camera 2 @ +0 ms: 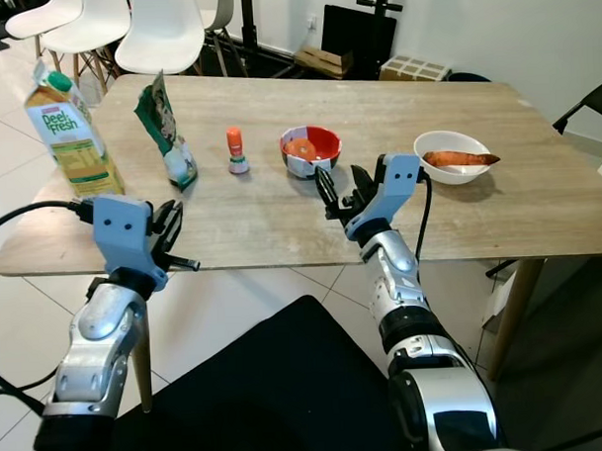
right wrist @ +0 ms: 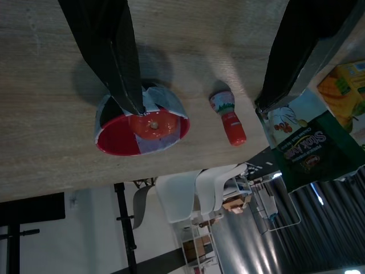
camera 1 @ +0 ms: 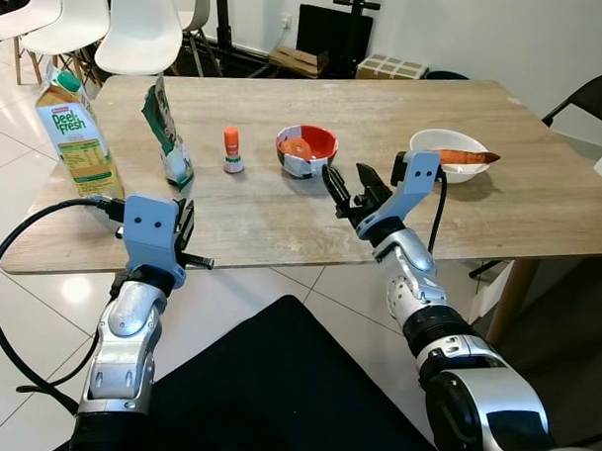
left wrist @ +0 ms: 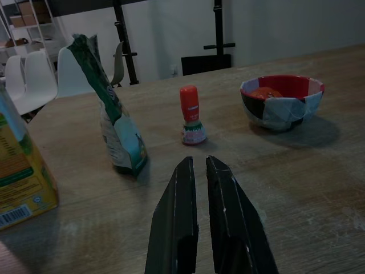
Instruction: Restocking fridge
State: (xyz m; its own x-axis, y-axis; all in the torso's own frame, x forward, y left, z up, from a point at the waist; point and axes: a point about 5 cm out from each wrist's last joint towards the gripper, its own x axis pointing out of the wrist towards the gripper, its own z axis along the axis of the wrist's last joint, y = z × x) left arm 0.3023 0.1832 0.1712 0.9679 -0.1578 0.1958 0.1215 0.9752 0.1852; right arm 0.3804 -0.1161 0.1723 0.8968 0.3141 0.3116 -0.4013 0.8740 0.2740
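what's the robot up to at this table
The robot stands at a wooden table set with a juice carton, a green snack bag, a small orange-capped bottle, a red bowl holding a tomato, and a white bowl with a carrot. Nothing is held yet. The right gripper is open and aimed at the red bowl; the left gripper is shut, over the near edge.

White chairs (camera 1: 136, 28) were seen at eleven o'clock beyond the desk (camera 1: 281, 221); cardboard boxes (camera 1: 300, 59) were stacked at twelve o'clock.
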